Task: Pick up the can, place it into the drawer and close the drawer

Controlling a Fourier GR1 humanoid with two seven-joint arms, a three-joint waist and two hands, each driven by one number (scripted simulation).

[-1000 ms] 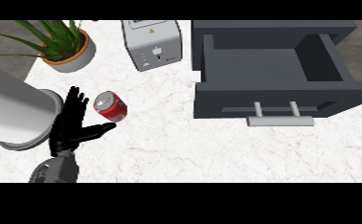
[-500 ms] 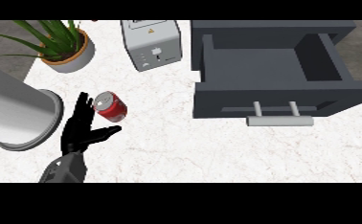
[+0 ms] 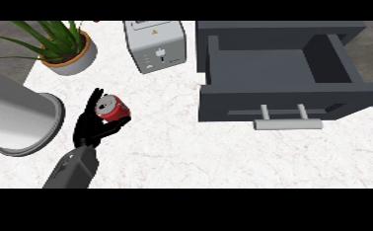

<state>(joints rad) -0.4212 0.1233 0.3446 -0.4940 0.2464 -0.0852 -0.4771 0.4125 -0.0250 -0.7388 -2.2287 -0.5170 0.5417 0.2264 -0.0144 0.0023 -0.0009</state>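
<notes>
Where the white marbled counter (image 3: 218,151) spreads under me, it carries everything else I see. The biggest thing on it is the dark grey drawer (image 3: 280,74) at my right, pulled open toward me, its hollow bare and its pale bar handle (image 3: 287,123) sticking out from the front panel. At my far left a large grey cylinder (image 3: 22,121) stands upright, partly cut off by the view's edge. Beyond it, in the far left corner, a green plant (image 3: 51,37) stands in a round pot (image 3: 73,59). Between the plant and the drawer sits a small grey toaster (image 3: 157,45), upright, near the counter's back edge.

My grey forearm (image 3: 73,168) comes in from the lower edge on the left side, and at its end is my left hand (image 3: 93,124), black, just beside the cylinder's rim. Its thumb and fingers (image 3: 93,99) curl round the can (image 3: 113,108), so the hand is gripping it. The can is red with a silver top, tilted, its top turned up and leftward. It is well apart from the drawer, on the left half of the counter. I cannot tell whether it is lifted or touching the surface. My right hand shows nowhere.
</notes>
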